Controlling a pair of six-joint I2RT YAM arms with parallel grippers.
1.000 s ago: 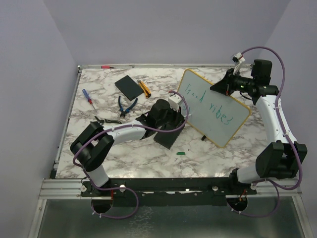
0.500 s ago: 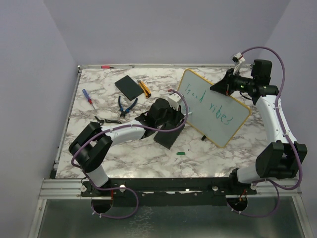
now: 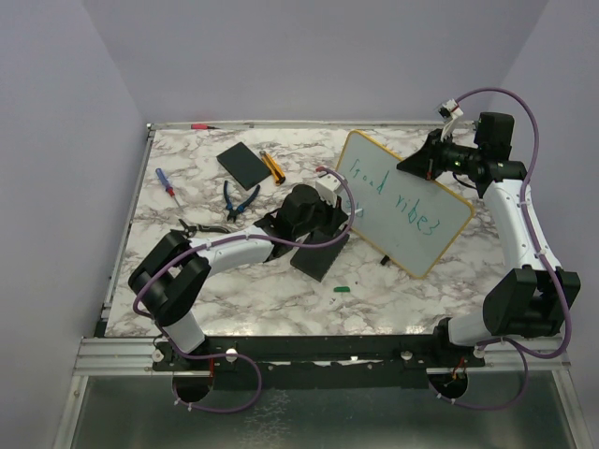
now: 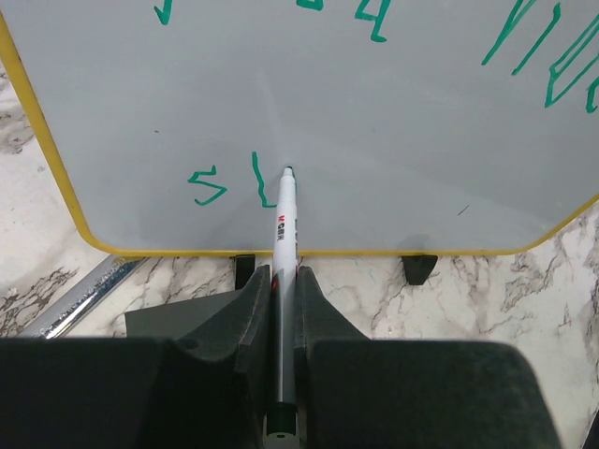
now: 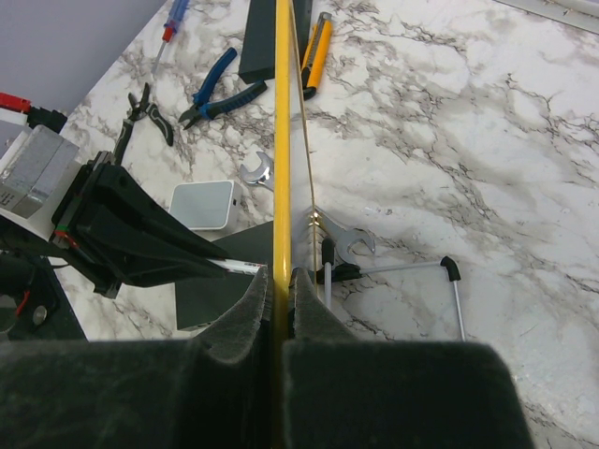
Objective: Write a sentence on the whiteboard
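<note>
The whiteboard (image 3: 402,201), white with a yellow rim, stands tilted on a stand at the right of the table. It carries the sentence (image 3: 393,196) in green lettering in two lines. My left gripper (image 3: 339,213) is shut on a white marker (image 4: 285,234). The marker's tip touches the board's lower part, just right of the green marks "s l" (image 4: 225,182). The board surface fills the upper half of the left wrist view (image 4: 328,112). My right gripper (image 3: 421,164) is shut on the board's top rim. That rim shows edge-on as a yellow line (image 5: 280,140) between the fingers (image 5: 245,309).
A black slab (image 3: 243,164), an orange knife (image 3: 271,166), blue pliers (image 3: 240,199) and a screwdriver (image 3: 166,181) lie at the back left. Another black slab (image 3: 314,260) lies under my left gripper. A green cap (image 3: 343,289) lies in front. A pale pad (image 5: 201,204) and a wrench (image 5: 351,245) lie near the stand's legs (image 4: 418,268).
My left arm has crept very slightly up with the marker. The right arm and the board have not moved.
</note>
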